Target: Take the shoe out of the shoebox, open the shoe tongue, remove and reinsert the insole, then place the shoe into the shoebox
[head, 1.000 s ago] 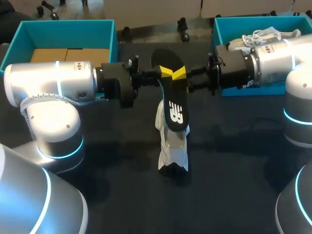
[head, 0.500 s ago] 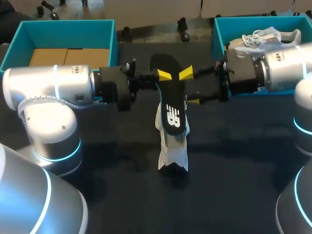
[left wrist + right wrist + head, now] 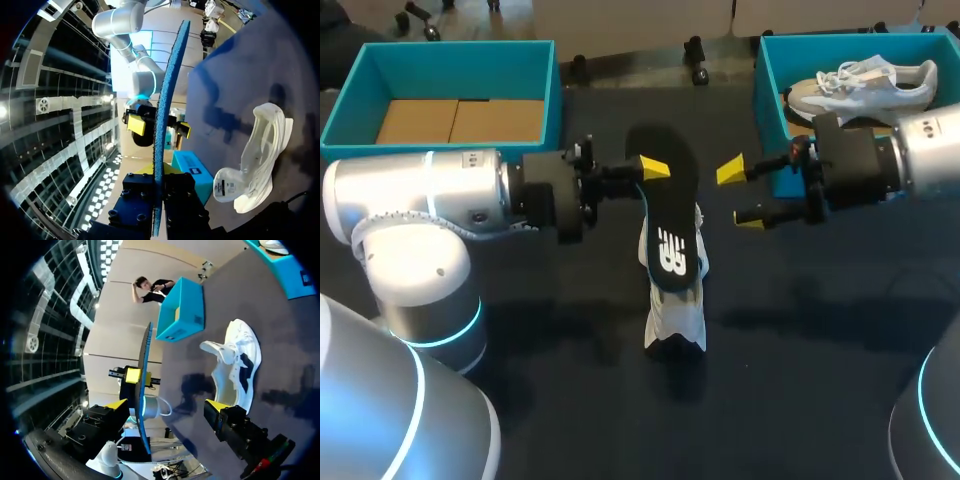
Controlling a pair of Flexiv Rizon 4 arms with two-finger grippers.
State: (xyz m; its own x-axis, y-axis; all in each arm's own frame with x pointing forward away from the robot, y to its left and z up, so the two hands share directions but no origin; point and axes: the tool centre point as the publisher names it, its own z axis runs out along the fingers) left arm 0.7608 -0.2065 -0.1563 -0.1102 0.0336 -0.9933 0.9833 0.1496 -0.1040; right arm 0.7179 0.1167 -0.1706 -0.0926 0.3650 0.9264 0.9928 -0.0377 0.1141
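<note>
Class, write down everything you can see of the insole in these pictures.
The insole is long, thin and flat: black on top with a white logo, blue on the other face. The left gripper holds it by one side edge, jaws shut, above the white shoe. The right gripper is open, apart from it.

The insole (image 3: 668, 210) is black with a white mark, seemingly blue underneath; the shoe (image 3: 675, 315) white, the shoebox (image 3: 460, 70) teal.

Surface (image 3: 800, 330) centre: shoe (image 3: 677, 315); above it, insole (image 3: 665, 205) in our left gripper (image 3: 650, 172); our right gripper (image 3: 740, 196) rightward, apart; left box (image 3: 450, 48), right box (image 3: 767, 90) behind.
</note>
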